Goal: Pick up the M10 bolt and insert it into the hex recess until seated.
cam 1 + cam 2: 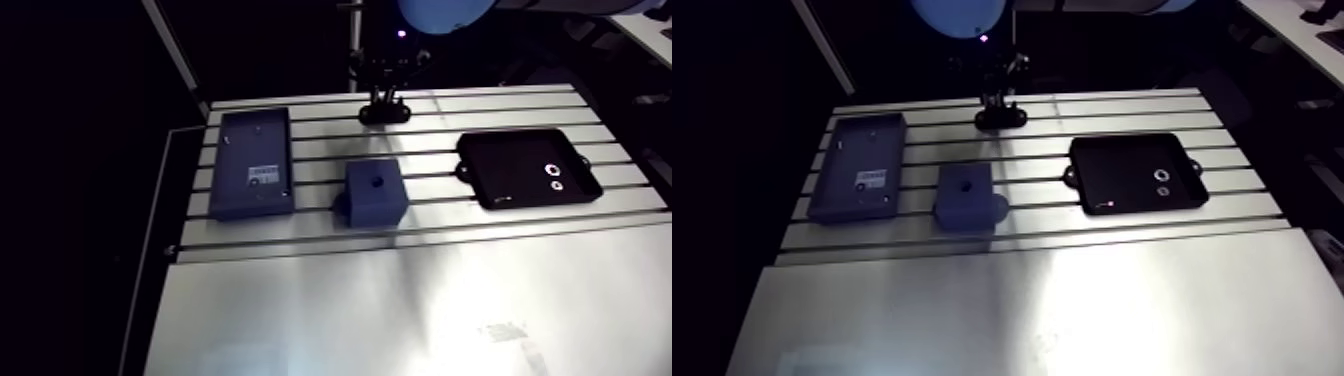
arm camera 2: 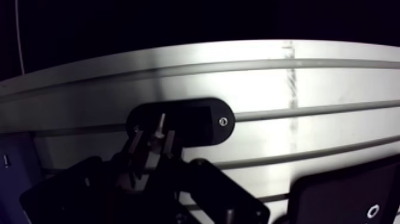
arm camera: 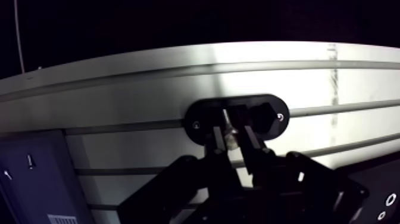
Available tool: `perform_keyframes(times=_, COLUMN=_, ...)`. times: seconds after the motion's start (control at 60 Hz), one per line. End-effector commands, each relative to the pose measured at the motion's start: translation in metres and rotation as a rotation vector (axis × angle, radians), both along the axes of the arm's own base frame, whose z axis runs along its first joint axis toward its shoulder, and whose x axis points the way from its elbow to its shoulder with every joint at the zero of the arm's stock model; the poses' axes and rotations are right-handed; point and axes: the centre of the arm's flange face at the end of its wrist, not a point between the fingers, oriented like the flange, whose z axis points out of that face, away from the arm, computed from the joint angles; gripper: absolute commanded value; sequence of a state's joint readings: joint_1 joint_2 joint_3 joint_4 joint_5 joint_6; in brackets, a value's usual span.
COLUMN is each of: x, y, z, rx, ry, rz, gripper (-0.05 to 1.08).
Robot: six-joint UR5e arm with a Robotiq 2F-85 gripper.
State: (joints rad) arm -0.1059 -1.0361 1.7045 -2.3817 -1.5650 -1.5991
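Three things cross the surface (image 1: 400, 300): a blue case (image 1: 252, 163), the blue block (image 1: 376, 200) with its hex recess (image 1: 377, 183), and a black tray (image 1: 527, 167). Beyond the block we see the hand (image 3: 233, 126) pinching the M10 bolt (image 2: 160, 122), upright on a black oval holder (image 3: 271, 116).

Overall level: dim; everything around the table (image 1: 420, 310) is lost in black.
Glare: a broad washed-out patch is seen on the table's near bare sheet, and a bright band is seen across the slots (image 3: 333, 109) in the wrist view.
Dark items: the gripper (image 3: 237, 128), oval holder (image 2: 202, 122) and tray (image 1: 500, 185) are reduced to near-silhouettes.
Distortion: the straight slots are rendered bowed in the wrist view.
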Motion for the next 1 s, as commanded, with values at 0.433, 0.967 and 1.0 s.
perform_keyframes(times=0.433, x=0.000, y=-0.001, z=0.001, rx=-0.002, ry=0.003, rz=0.003, gripper=0.77)
perform_keyframes(times=0.967, x=0.001, y=-0.011, z=0.035, rx=0.008, ry=0.055, rz=0.019, gripper=0.77)
perform_keyframes(times=1.0, x=0.001, y=-0.010, z=0.038, rx=0.008, ry=0.058, rz=0.018, gripper=0.77)
